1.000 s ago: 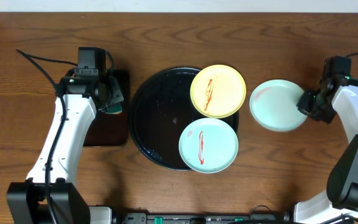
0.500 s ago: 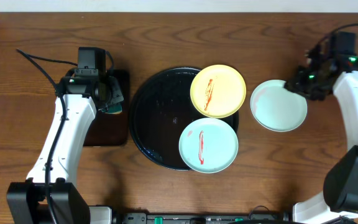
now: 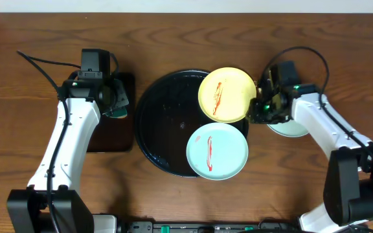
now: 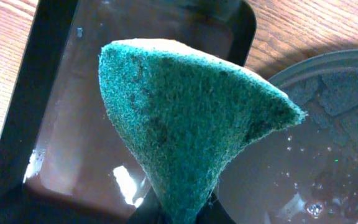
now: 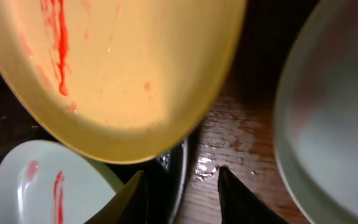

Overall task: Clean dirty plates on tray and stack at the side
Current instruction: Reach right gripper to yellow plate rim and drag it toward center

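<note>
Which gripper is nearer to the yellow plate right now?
Right. The right gripper sits at the yellow plate's right rim, jaws open. The left gripper holds a green sponge over the rectangular tray, to the left of the round black tray.

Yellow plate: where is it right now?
Overhead view: the yellow plate rests on the upper-right rim of the round black tray, beside the streaked pale blue plate, with the right gripper at its right edge.
</note>
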`<act>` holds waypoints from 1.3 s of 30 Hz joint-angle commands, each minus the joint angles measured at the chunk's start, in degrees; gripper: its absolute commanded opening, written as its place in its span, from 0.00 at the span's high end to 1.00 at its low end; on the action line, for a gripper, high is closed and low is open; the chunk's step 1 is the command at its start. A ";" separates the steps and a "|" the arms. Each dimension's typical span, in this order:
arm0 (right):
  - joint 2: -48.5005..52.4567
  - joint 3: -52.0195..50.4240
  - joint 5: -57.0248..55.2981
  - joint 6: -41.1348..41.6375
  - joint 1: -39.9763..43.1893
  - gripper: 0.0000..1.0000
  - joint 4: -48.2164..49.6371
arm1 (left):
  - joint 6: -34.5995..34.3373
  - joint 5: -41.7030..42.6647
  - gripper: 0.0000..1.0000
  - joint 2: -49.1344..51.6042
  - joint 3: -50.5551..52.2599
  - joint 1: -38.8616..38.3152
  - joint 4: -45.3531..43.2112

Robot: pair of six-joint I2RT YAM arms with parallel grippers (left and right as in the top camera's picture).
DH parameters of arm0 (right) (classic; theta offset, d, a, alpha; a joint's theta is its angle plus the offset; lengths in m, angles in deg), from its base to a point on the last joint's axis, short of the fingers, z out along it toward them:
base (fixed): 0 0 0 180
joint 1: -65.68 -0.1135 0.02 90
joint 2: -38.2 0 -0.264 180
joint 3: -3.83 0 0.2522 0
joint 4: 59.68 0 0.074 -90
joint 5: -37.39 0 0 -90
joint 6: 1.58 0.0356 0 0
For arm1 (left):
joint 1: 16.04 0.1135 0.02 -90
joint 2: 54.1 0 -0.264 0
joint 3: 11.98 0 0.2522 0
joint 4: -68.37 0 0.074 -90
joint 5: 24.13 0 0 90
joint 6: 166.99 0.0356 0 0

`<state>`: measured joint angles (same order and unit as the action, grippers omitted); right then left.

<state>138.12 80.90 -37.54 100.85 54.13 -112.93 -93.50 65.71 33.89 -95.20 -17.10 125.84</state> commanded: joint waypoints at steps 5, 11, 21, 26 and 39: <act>1.84 -0.85 -8.61 3.80 -4.33 0.69 2.71 | -0.07 -0.11 0.93 0.13 0.00 0.17 -0.26; 5.42 -0.85 -8.59 3.82 -5.53 0.74 3.06 | -0.07 -0.11 0.92 0.13 0.00 0.17 -0.26; 5.88 -0.79 -8.59 3.82 -5.53 0.77 3.52 | -0.07 -0.11 0.93 0.13 0.00 0.17 -0.28; 5.88 1.14 -8.59 3.26 -5.53 0.77 3.50 | -0.07 -0.11 0.92 0.13 0.00 0.17 -0.70; 5.88 4.85 -8.37 3.41 -4.52 0.87 5.14 | -0.07 -0.11 0.93 0.13 0.00 0.17 -0.92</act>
<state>143.80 84.37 -45.80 104.10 49.21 -107.35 -93.50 65.71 33.89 -95.20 -17.10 125.18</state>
